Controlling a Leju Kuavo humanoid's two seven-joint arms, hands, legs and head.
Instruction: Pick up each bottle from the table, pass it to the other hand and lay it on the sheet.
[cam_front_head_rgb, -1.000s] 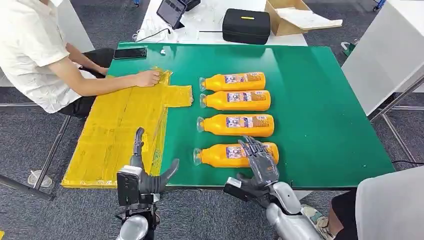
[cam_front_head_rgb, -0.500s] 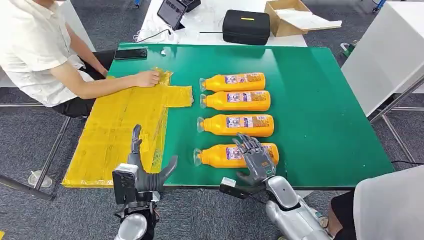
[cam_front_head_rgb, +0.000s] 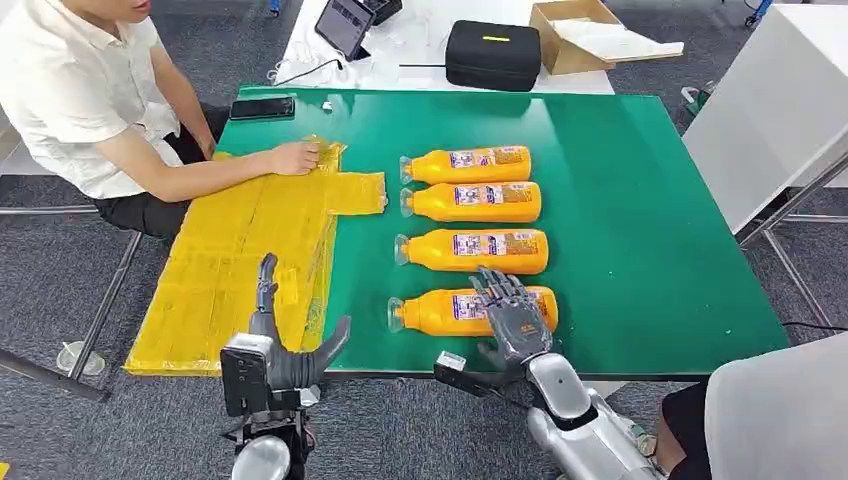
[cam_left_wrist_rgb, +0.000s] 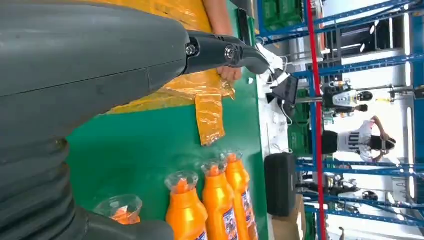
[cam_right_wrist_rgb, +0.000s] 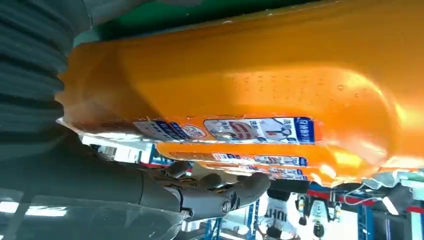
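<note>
Green bench (cam_front_head_rgb: 640, 230): four bottles wait, none on the sheet (cam_front_head_rgb: 235, 265). At 6 o'clock, my right hand (cam_front_head_rgb: 512, 318) drapes spread fingers (cam_front_head_rgb: 495, 288) over the nearest bottle (cam_front_head_rgb: 440, 311), grip unclear; left hand (cam_front_head_rgb: 290, 350) open, empty.

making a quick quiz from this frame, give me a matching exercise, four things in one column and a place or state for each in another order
Things:
1. right hand
2. left hand
3. yellow sheet
4. black case

Places or states:
A. on the white table beyond the green table
B. pressed flat by a person's hand
C. over the nearest orange bottle
D. holding nothing, at the green table's near edge

Pairs: 1-C, 2-D, 3-B, 4-A
</note>
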